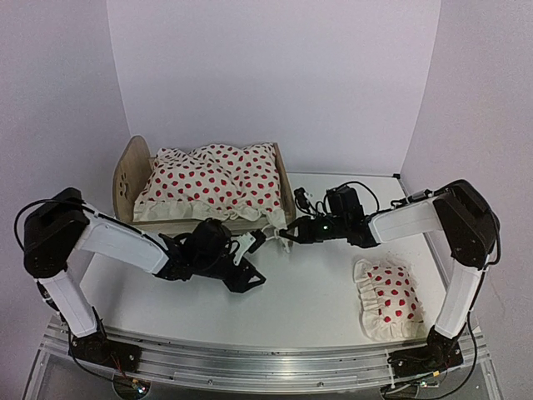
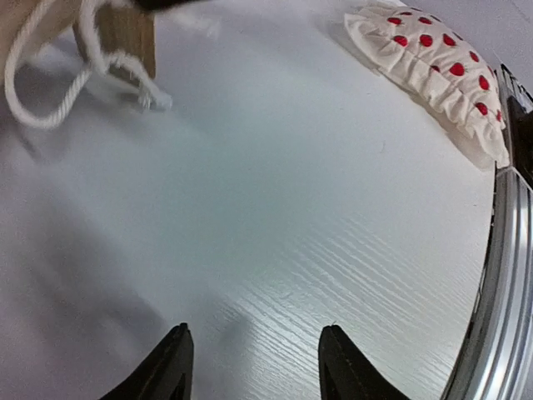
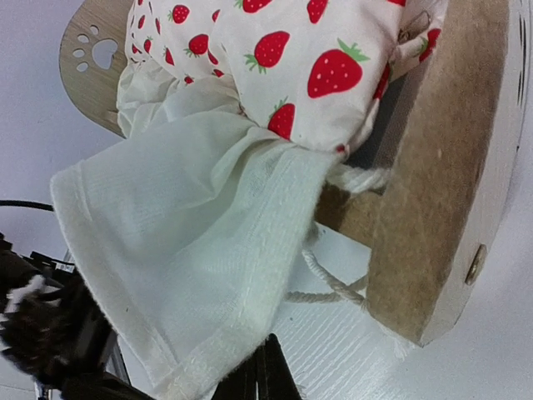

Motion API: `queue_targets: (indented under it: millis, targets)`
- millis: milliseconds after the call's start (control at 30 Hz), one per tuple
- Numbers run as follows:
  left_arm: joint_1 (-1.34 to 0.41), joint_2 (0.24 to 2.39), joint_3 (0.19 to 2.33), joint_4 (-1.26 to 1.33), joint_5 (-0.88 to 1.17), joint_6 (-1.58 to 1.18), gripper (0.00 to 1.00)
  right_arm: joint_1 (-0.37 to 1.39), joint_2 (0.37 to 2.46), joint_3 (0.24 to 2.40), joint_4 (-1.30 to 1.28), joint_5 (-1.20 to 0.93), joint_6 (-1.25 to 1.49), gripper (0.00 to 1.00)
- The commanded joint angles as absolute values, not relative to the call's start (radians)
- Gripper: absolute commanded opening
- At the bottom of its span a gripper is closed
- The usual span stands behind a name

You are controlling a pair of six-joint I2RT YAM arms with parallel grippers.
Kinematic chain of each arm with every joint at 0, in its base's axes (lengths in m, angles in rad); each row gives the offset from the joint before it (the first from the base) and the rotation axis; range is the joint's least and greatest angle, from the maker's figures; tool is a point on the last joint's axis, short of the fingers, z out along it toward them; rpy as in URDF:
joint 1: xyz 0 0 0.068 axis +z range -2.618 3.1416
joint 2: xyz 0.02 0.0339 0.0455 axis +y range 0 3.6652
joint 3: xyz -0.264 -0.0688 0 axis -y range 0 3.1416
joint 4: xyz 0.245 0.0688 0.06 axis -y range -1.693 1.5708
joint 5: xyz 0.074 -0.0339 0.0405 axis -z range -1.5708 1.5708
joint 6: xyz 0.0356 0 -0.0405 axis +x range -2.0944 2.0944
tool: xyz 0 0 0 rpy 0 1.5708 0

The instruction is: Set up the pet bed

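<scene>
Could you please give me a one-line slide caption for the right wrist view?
Shut right gripper near the strawberry-print blanket hanging over the pet bed.

The blanket (image 1: 212,179) hides the inside of the pet bed (image 1: 131,177).

The small light plywood pet bed (image 1: 133,175) stands upright at the far left of the white table (image 1: 316,292), its rounded headboard (image 3: 87,87) with paw-print cutout leftward, its lower footboard (image 3: 441,167) toward the table's middle.
</scene>
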State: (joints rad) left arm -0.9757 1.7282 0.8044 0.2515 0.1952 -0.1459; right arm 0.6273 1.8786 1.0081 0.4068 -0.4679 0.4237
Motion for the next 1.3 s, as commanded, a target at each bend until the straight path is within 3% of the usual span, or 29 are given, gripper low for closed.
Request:
queue_targets:
  millis: [0, 267, 700, 1000, 1100, 1267]
  targets:
    - [-0.979, 1.792, 0.741, 0.668, 0.085, -0.431, 0.60, 0.629, 1.873, 0.991, 0.417, -0.482, 0.433, 0.00]
    - [-0.996, 2.006, 0.730, 1.062, -0.108, -0.523, 0.77, 0.628, 1.888, 0.987, 0.417, -0.476, 0.432, 0.00]
    - [-0.950, 2.242, 0.803, 1.431, -0.197, -0.501, 0.72, 0.628, 1.923, 1.004, 0.417, -0.490, 0.440, 0.00]
    - [-0.960, 2.342, 0.910, 1.481, -0.375, -0.504, 0.60, 0.627, 1.932, 1.000, 0.419, -0.497, 0.443, 0.00]
    - [-0.961, 2.352, 0.938, 1.426, -0.419, -0.556, 0.52, 0.627, 1.928, 0.999, 0.420, -0.500, 0.444, 0.00]
    - [-0.964, 2.346, 0.962, 1.354, -0.517, -0.634, 0.53, 0.626, 1.917, 0.992, 0.420, -0.511, 0.442, 0.00]
